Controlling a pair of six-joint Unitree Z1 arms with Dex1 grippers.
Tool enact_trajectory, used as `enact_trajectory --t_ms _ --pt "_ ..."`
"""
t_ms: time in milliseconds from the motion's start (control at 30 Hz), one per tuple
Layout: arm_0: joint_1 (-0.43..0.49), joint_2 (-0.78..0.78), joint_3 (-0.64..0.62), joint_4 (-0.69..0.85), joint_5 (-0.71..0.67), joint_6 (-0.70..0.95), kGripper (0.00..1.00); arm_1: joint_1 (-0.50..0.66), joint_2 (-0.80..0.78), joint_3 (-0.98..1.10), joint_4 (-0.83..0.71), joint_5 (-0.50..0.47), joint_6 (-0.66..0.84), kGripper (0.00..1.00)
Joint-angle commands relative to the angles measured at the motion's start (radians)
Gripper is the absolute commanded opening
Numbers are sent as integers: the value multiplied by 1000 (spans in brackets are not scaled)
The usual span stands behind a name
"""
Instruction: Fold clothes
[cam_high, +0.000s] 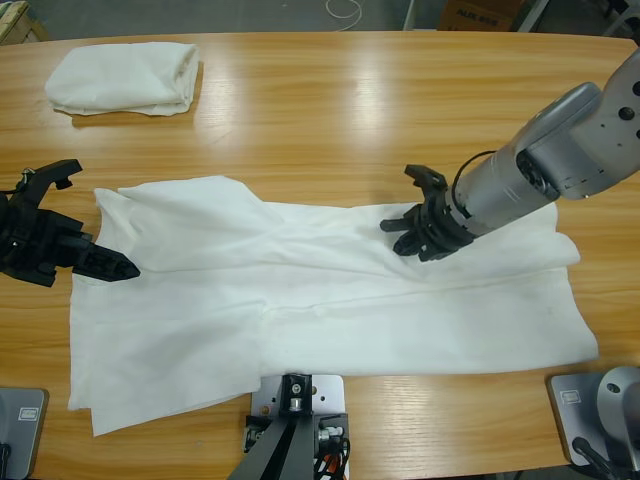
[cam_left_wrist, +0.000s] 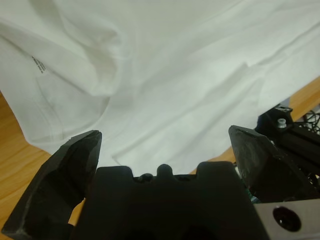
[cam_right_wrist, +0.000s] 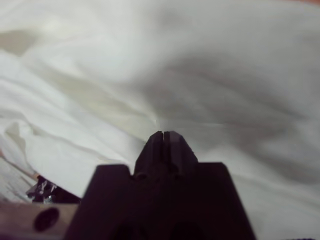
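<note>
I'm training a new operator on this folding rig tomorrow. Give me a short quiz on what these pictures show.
1. True or false: the left gripper has its jaws shut.
2. In the high view, where does the folded T-shirt lie on the table? A: at the upper left, apart from the spread T-shirt. B: on top of the spread T-shirt. C: at the lower right corner.
3. Fill in: in the right wrist view, the right gripper is over white fabric with its jaws ____.

Key: 1 false, they stand wide open; 2 A; 3 shut.
</note>
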Motion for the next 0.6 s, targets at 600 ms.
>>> enact_trajectory --t_ms 600 --pt "-22 3 51 -41 3 -20 991 172 -95 166 -108 53 29 0"
